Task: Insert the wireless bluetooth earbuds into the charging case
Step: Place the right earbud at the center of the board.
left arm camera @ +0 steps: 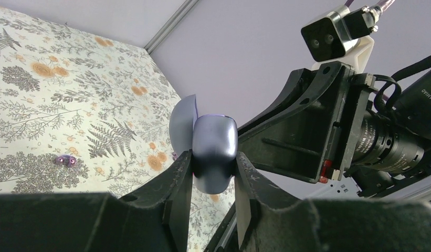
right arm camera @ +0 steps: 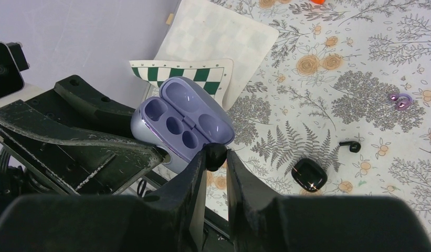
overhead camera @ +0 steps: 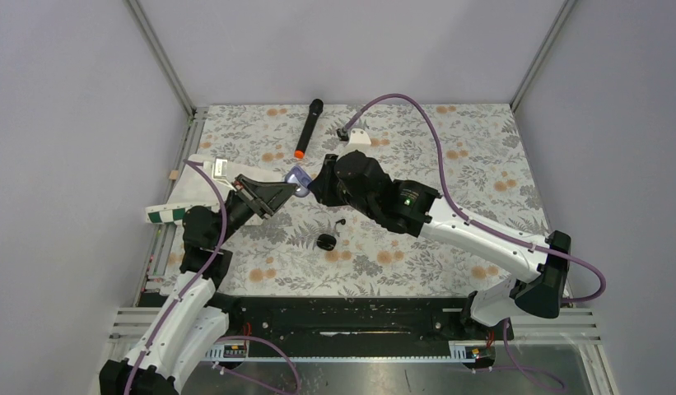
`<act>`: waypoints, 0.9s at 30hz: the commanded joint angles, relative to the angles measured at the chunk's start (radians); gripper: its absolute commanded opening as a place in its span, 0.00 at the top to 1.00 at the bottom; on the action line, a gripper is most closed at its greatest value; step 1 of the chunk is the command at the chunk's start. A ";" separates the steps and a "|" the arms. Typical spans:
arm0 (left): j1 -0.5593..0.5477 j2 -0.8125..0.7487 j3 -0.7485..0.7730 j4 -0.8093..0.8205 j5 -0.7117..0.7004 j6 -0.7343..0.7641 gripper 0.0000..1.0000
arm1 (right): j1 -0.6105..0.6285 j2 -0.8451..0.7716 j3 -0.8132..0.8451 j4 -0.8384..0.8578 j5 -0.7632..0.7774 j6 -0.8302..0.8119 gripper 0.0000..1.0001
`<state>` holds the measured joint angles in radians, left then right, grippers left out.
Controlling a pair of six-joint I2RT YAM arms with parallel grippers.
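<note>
My left gripper (left arm camera: 213, 160) is shut on a lavender charging case (left arm camera: 214, 140), held off the table with its lid open and its sockets (right arm camera: 182, 126) empty. My right gripper (right arm camera: 216, 157) is shut on a tiny black earbud (right arm camera: 216, 150), pinched at its fingertips right at the case's near rim. In the top view both grippers meet at the lavender case (overhead camera: 299, 176). A second black earbud (right arm camera: 352, 146) lies on the floral cloth beside a shut glossy black case (right arm camera: 309, 174). A purple earbud (right arm camera: 399, 100) lies farther out.
A black microphone with an orange end (overhead camera: 308, 127) lies at the back. A folded chessboard (overhead camera: 186, 196) sits at the left edge, and a white camera mount is fixed on the right arm. Grey walls close in three sides.
</note>
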<state>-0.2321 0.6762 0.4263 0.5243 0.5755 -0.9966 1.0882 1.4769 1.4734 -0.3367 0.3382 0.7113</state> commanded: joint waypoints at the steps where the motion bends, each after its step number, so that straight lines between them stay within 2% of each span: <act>1: -0.001 0.013 0.034 0.052 0.041 0.039 1.00 | 0.022 -0.041 0.046 0.016 0.002 -0.031 1.00; 12: -0.001 0.028 0.047 0.075 0.072 0.047 1.00 | 0.022 -0.036 0.063 0.002 -0.058 -0.024 1.00; 27: -0.001 0.039 0.034 0.094 0.050 0.081 1.00 | -0.044 -0.179 -0.031 0.002 0.024 -0.020 1.00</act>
<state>-0.2375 0.7109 0.4263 0.5697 0.6312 -0.9550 1.0634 1.3666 1.4639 -0.3809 0.3378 0.6857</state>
